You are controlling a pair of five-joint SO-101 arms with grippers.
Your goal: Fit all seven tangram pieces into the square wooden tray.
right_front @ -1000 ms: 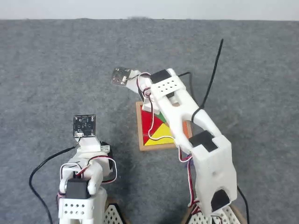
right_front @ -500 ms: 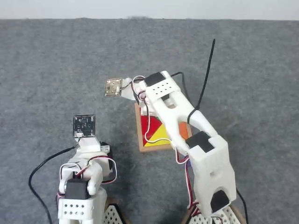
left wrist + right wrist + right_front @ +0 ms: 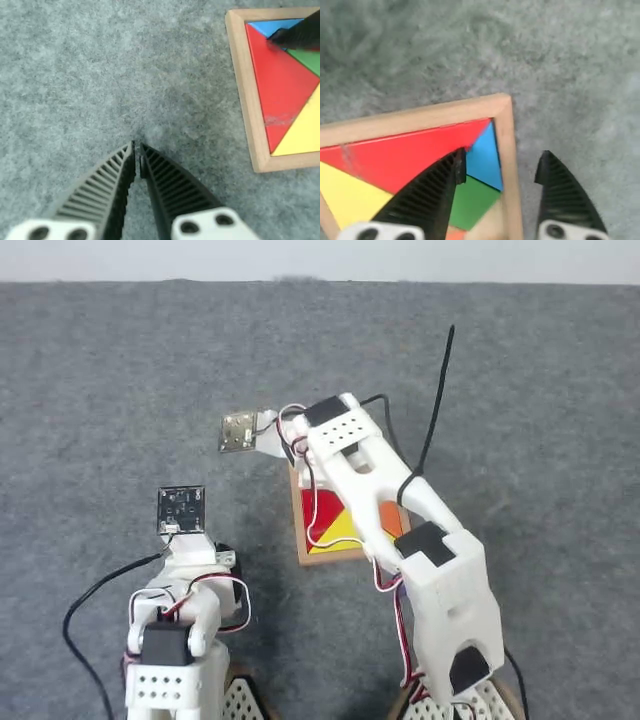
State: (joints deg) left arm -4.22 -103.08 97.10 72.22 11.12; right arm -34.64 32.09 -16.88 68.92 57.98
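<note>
One square wooden tray (image 3: 330, 556): lying on the grey counter (image 3: 120, 370).
Left end effector (image 3: 137, 150): fingers resting together, beside the tray.
Right end effector (image 3: 502, 159): fingers standing apart, straddling the tray's corner rim.

The right arm (image 3: 440, 580) hides much of the tray (image 3: 299, 530).

The square wooden tray (image 3: 248, 95) lies flat, holding a red triangle (image 3: 280, 85) along 1 wall, plus a blue piece (image 3: 262, 26), green piece (image 3: 307, 60), yellow triangle (image 3: 305, 132) and, seemingly, an orange piece (image 3: 390, 512).
</note>
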